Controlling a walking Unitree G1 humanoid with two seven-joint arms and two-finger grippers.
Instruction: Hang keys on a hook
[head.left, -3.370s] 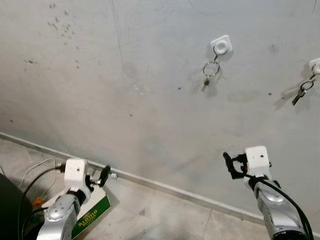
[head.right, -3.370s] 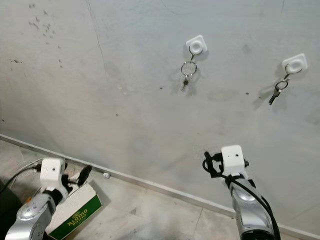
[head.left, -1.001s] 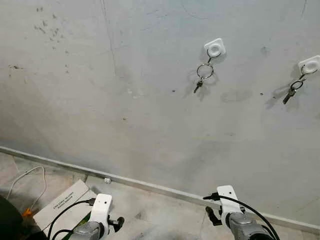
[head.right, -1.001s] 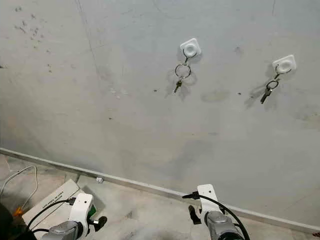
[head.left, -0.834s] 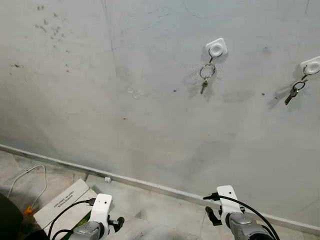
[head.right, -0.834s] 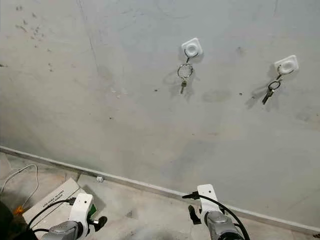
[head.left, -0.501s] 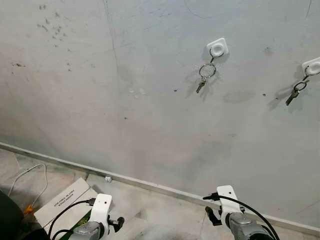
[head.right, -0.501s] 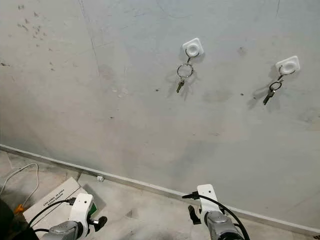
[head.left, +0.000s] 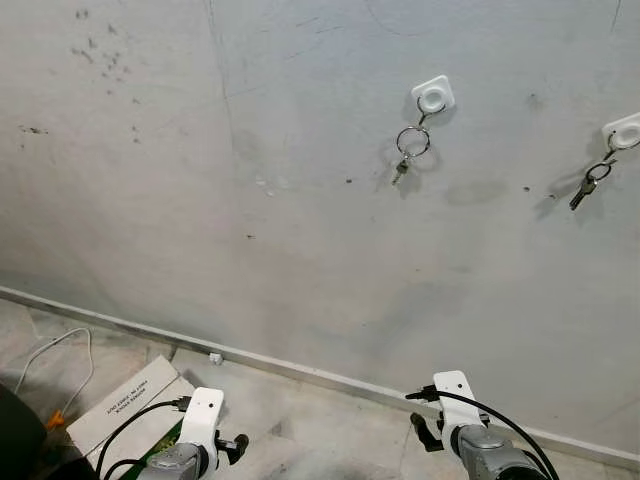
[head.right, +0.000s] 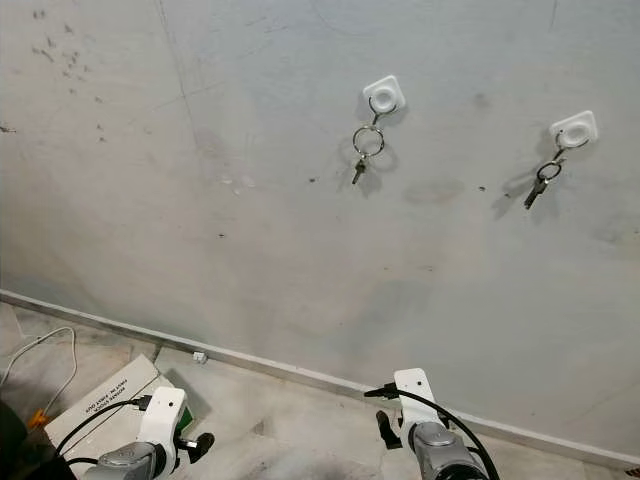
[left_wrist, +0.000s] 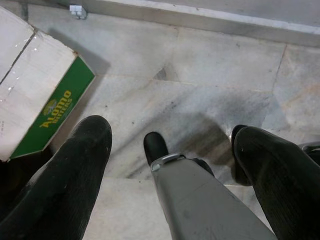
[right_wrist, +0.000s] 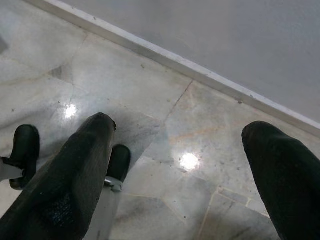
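Note:
Two white hooks are stuck high on the grey wall. A key ring with one key (head.left: 408, 150) hangs from the left hook (head.left: 432, 96). Another set of keys (head.left: 588, 186) hangs from the right hook (head.left: 622, 131). Both arms hang low, far below the hooks. My left gripper (head.left: 235, 447) is near the floor, and the left wrist view shows it (left_wrist: 171, 131) open with nothing between its fingers. My right gripper (head.left: 422, 432) is also low and open (right_wrist: 180, 124), holding nothing.
A green and white cardboard box (head.left: 130, 400) lies on the marble floor at the left, beside a white cable (head.left: 50, 350). A pale baseboard (head.left: 300, 372) runs along the wall foot, with a small white piece (head.left: 214, 358) on it. My black foot (left_wrist: 156, 146) stands below the left gripper.
Both arms were raised toward the wall 3.4 s ago and now hang low. In the last second the key on the left hook swings slightly; the arms stay still.

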